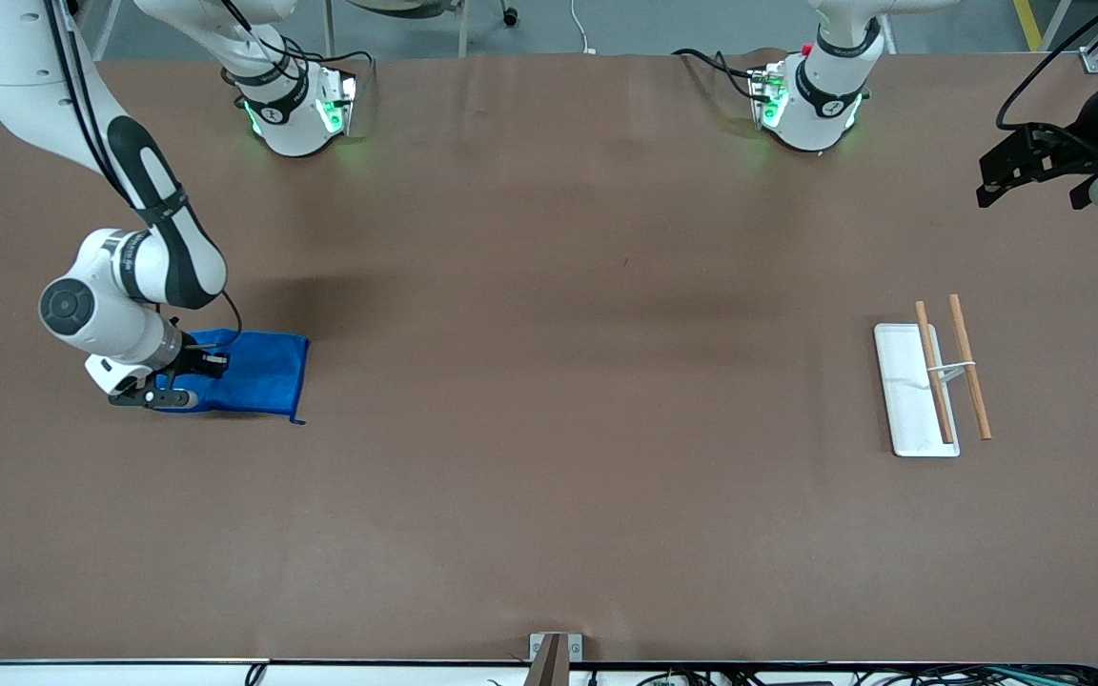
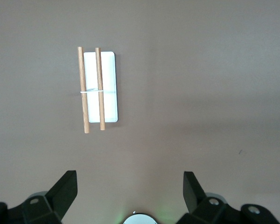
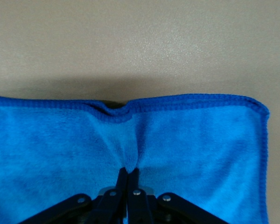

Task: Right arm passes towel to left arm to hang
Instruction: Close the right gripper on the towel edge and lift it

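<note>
The blue towel (image 1: pixel 263 376) lies flat on the brown table near the right arm's end. My right gripper (image 1: pixel 192 373) is down on the end of it that is toward the right arm's end of the table. In the right wrist view the gripper (image 3: pixel 129 171) is shut on a pinched fold of the towel (image 3: pixel 200 140), and the cloth puckers toward the fingertips. My left gripper (image 1: pixel 1035 171) waits high over the left arm's end of the table. It is open and empty, with its fingers (image 2: pixel 65 189) wide apart in the left wrist view.
A white flat base with two wooden rods across a small stand (image 1: pixel 930 381) sits near the left arm's end; it also shows in the left wrist view (image 2: pixel 100 86). A small bracket (image 1: pixel 554 653) stands at the table's near edge.
</note>
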`<state>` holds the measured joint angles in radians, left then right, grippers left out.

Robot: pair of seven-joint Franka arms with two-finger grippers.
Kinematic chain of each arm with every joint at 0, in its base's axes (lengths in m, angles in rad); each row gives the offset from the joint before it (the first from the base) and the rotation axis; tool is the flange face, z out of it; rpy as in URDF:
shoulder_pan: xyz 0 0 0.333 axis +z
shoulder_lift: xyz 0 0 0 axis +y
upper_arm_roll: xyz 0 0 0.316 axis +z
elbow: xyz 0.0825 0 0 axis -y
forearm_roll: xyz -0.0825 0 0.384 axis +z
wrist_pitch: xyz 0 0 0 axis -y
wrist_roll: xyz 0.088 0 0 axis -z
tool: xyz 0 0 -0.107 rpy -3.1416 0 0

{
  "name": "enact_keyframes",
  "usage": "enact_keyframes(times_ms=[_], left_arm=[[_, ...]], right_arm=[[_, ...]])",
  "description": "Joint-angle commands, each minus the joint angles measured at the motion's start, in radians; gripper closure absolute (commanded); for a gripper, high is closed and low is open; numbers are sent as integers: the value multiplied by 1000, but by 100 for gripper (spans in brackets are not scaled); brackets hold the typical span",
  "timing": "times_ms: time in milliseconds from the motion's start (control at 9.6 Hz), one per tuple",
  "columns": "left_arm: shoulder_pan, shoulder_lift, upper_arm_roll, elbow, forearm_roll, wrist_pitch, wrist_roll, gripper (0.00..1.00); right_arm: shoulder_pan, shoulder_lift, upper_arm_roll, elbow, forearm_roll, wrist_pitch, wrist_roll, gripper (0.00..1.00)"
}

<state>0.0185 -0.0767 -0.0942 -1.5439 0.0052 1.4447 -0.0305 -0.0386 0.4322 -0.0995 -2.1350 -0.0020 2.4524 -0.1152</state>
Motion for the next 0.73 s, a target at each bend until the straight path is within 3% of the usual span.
enact_keyframes(times_ms=[0, 312, 521, 625], left_arm=[[1, 18, -2, -2, 2, -17, 12, 0], [-2, 14, -5, -4, 2, -17, 14, 0], [-2, 15, -5, -2, 4, -17, 14, 0], [-3, 20, -5, -2, 4, -17, 12, 0]], right_arm=[[5, -76, 3, 143, 0, -286, 3, 100], [11, -134, 52, 337, 2, -536, 12, 100], [9, -177, 122, 351, 11, -572, 23, 100], [6, -191, 163, 351, 67, -570, 19, 100]])
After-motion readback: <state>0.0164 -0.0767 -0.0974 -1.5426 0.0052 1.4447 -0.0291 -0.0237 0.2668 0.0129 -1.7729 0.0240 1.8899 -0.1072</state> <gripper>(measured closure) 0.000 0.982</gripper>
